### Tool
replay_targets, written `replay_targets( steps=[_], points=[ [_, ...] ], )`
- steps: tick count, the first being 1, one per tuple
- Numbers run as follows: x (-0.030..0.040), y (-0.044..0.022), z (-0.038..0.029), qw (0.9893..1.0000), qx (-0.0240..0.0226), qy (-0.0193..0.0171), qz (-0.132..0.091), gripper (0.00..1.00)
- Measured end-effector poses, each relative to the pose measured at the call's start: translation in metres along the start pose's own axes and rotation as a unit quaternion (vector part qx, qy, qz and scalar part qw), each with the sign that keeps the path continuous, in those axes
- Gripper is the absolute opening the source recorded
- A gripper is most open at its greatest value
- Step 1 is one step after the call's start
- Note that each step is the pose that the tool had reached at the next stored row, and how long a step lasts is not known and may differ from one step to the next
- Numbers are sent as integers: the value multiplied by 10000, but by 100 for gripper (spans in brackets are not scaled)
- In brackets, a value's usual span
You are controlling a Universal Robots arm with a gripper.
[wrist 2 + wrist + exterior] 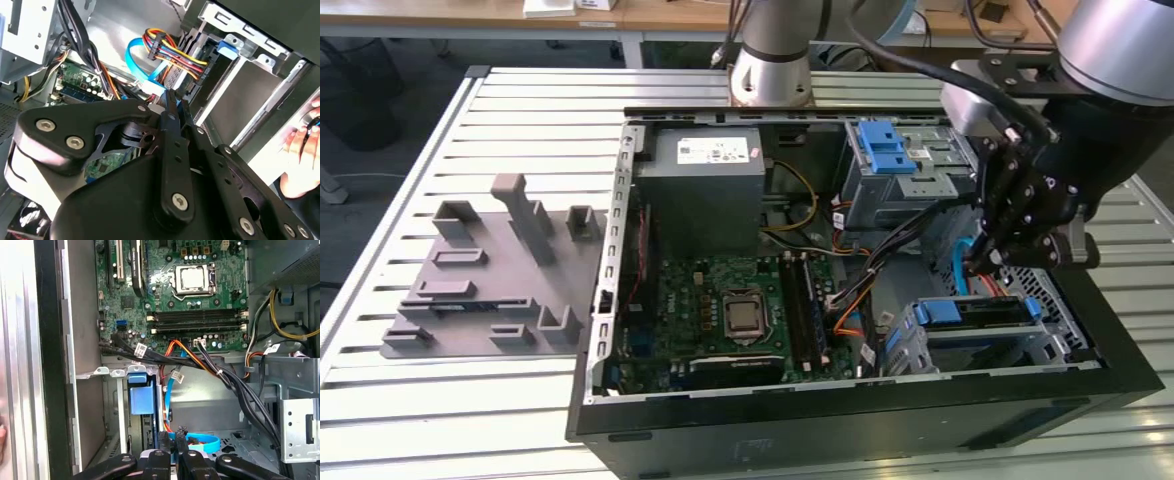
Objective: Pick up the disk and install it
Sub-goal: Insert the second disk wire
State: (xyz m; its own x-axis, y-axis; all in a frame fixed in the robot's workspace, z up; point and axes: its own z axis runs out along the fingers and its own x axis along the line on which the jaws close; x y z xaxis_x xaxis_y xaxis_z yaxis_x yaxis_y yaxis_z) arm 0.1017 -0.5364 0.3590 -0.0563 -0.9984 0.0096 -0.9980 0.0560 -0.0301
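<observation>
One arm, exterior view: the black hand (1007,255) hangs over the front corner of an open computer case (854,420), on the exterior view's right. The case lies on a slatted metal surface (480,420).
Disk, exterior view: the disk (974,312) sits in the lower drive bay just below the hand. Its long axis runs across the view, and its blue bracket end faces the motherboard (734,310). A blue rim frames a dark upper face; the bay's metal hides most of the body.
Also there: a grey power supply (707,190), an upper cage with a blue latch (894,150), and a grey fixture plate (480,280) beside the case.
Hand, second wrist view: the hand (175,97) is clenched, its two thin tips almost together and not on the disk. They are near a blue flat cable (137,55).
Disk, second wrist view: a blue bracket corner (226,48) shows inside the bay, with coloured wires (170,50) meeting it.
Edge, second wrist view: a person's fingers (300,142) are blurred.
Hand, first wrist view: the hand's tips (171,440) are side by side.
Disk, first wrist view: its blue end (139,395) points toward the motherboard, inside the bay.
</observation>
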Motion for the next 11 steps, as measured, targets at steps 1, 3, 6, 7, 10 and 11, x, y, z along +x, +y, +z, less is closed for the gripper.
replay_targets(
  steps=[1, 3, 6, 7, 10, 11],
  points=[
    [3, 4, 3, 10000, 32, -1, -7, 16],
    [13, 16, 14, 10000, 73, -13, -17, 16],
    [61, 30, 47, 10000, 86, -24, -33, 16],
    [84, 32, 64, 10000, 87, -25, -40, 16],
    [107, 34, 117, 9999, 87, -26, -49, 16],
    [107, 35, 128, 9999, 87, -26, -49, 16]
  ],
)
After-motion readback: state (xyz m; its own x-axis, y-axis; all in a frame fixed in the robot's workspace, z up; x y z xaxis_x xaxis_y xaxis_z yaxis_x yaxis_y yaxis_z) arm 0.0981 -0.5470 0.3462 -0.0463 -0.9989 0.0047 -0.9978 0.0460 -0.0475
